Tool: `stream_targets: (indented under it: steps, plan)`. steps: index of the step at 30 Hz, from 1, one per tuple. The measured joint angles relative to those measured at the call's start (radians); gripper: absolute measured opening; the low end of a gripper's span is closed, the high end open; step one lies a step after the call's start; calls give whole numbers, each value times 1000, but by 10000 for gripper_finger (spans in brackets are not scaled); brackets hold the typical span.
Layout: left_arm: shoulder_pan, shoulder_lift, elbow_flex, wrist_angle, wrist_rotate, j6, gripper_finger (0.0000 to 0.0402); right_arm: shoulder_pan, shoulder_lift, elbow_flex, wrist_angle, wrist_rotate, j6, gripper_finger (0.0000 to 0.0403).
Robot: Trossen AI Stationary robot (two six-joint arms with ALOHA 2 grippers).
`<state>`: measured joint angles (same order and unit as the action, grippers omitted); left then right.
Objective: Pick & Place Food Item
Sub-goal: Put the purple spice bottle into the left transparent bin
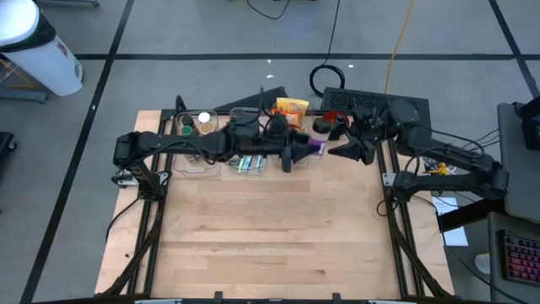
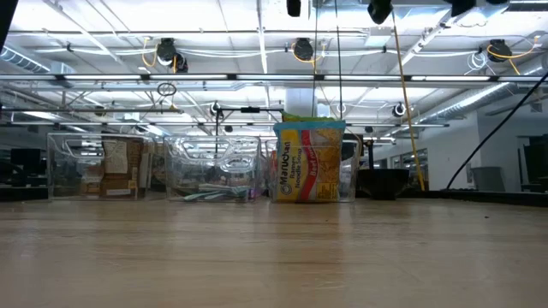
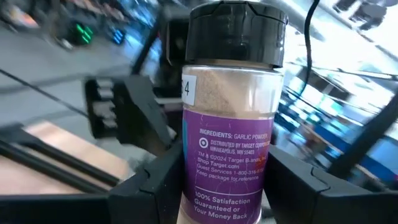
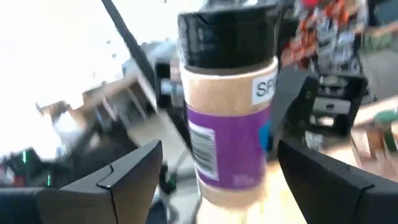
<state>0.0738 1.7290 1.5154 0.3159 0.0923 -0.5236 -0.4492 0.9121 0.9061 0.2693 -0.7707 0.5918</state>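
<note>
High view: left gripper (image 1: 310, 150) meets right gripper (image 1: 344, 149) above table's far edge. Left wrist: fingers clamped on garlic powder jar (image 3: 229, 118). Right wrist: fingers apart around jar; you center it, close gently before left lets go.

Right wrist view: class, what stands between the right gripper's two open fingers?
The garlic powder jar stands in the gap of the right gripper, apart from both fingers. The left wrist view shows the left gripper clamped on that jar.
</note>
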Motion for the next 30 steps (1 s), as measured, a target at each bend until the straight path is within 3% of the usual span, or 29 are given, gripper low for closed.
stream_targets:
  steps: [6,18,30]
  plan:
    - [-2,0,0,34,-98,77,193,0,22,-115,293,78,161,309]
    - [5,0,0,73,-131,77,193,26,70,-133,366,100,156,308]
    - [5,0,0,63,-148,39,193,92,97,-133,379,201,77,308]
